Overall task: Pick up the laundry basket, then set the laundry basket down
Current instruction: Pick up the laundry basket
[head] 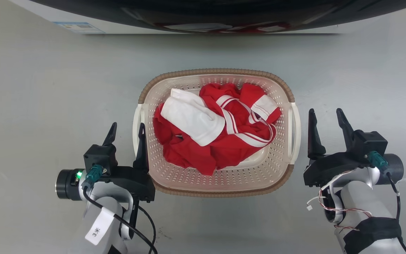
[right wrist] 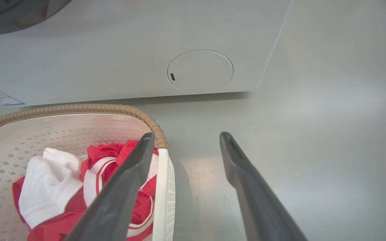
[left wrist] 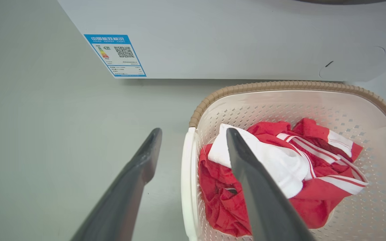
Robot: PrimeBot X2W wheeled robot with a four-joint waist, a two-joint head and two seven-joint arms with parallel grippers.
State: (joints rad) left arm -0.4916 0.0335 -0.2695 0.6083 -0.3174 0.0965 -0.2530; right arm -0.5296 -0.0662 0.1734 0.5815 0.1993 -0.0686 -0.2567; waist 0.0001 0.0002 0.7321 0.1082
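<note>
The laundry basket (head: 220, 71) stands on the grey floor in the middle of the head view, cream-white and perforated, with brown rims at its near and far ends. Red and white clothes (head: 217, 134) fill it. My left gripper (head: 128, 124) is open and straddles the basket's white left handle (left wrist: 187, 167), one finger outside and one over the inside. My right gripper (head: 325, 111) is open just right of the right handle (head: 296, 130). In the right wrist view its left finger (right wrist: 126, 180) appears in front of the clothes, just left of the handle (right wrist: 162, 194); contact cannot be told.
A white washing machine (head: 118, 21) with a dark door (head: 224, 10) stands just beyond the basket, carrying a blue energy label (left wrist: 115, 55) and a round cover (right wrist: 200, 70). Bare grey floor (head: 30, 106) lies to both sides of the basket.
</note>
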